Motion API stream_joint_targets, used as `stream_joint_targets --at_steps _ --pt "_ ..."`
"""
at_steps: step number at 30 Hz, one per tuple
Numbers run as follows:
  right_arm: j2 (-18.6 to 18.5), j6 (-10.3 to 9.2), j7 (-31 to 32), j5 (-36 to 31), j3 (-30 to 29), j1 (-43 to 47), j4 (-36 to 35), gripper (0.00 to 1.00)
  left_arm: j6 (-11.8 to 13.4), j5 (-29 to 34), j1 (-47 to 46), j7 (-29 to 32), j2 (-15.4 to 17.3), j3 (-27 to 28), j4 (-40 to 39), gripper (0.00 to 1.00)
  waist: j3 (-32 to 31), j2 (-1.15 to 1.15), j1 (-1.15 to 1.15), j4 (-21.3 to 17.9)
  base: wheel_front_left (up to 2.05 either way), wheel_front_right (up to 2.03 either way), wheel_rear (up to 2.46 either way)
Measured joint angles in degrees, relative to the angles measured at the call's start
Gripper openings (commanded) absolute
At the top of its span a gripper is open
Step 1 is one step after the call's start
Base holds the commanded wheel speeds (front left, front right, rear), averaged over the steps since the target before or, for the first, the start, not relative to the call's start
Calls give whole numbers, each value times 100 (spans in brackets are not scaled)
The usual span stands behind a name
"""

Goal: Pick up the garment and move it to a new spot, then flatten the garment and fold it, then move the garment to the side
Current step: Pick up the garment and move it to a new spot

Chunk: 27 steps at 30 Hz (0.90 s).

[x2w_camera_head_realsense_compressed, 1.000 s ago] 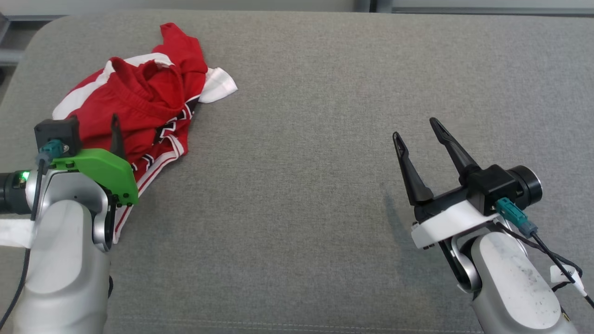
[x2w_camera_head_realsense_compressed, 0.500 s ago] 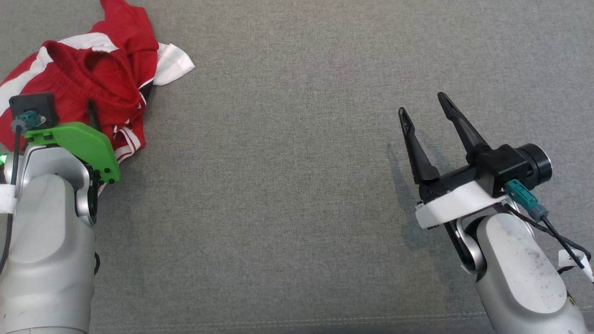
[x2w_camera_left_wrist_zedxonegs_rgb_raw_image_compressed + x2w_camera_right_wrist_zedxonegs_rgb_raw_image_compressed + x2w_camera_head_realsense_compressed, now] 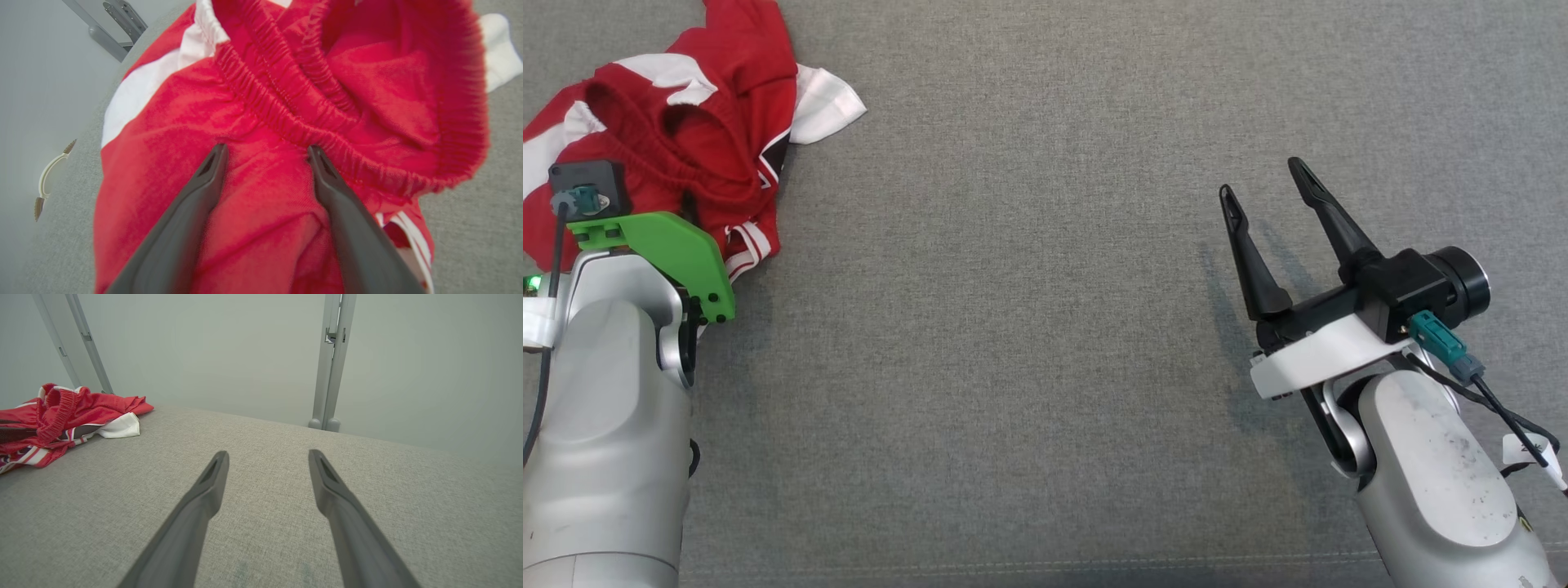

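- Grey fabric-covered surface (image 3: 1045,343), with a pale wall and a metal upright (image 3: 331,363) behind it.
- Garment (image 3: 678,139): red shorts with white panels, crumpled in a heap at the far left of the surface, close to its edge. Neither flattened nor folded.
- Left gripper (image 3: 266,149): jaws wide apart, nothing held. Tips sit on or just above the red cloth, right below the elastic waistband (image 3: 282,114); contact cannot be confirmed.
- Right gripper (image 3: 1259,178): jaws wide apart, empty, over bare surface well apart from the garment.
- Risk: closing here may pinch one thin layer, which could slip free on the lift.
- Risk: the jaws may catch several bunched layers, so the heap rises as a lump and resists spreading.
- Risk: with the heap so near the edge, a sideways drag could push it off.
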Motion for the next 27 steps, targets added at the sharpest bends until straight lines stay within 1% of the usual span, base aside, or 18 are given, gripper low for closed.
stream_joint_targets --at_steps 1,2,3,4,5,9,15,21,27 --pt "2 0 0 0 11 -5 4 100 1 0 -21 21 0 0 51 100 0 0 0 4 0 0 0" --pt "5 1 0 0 24 -9 9 100 1 0 -34 22 1 0 74 95 0 0 0 5 0 0 0" --pt "12 2 0 0 34 -13 14 100 1 0 -46 22 1 1 94 68 0 0 0 5 0 0 0" --pt "18 2 0 0 46 -18 16 100 1 0 -64 23 0 1 118 36 0 0 0 5 0 0 0" --pt "24 2 0 0 55 -24 18 100 1 0 -85 34 -1 0 153 0 1 0 0 4 0 0 0" --pt "27 11 0 1 62 -78 31 100 1 -1 -143 35 -23 -13 252 0 0 0 0 -9 0 0 0" --pt "29 8 0 11 2 -97 87 100 -22 -16 -148 -216 -45 1 279 0 -41 0 0 -13 0 0 0" --pt "38 -7 0 53 -33 -96 138 100 -81 -78 -148 -694 -98 51 244 0 -166 0 0 8 0 0 0" --pt "53 -9 0 87 -73 -93 191 100 -282 -111 -147 -1358 -187 -5 -33 0 -362 0 0 32 0 0 0"
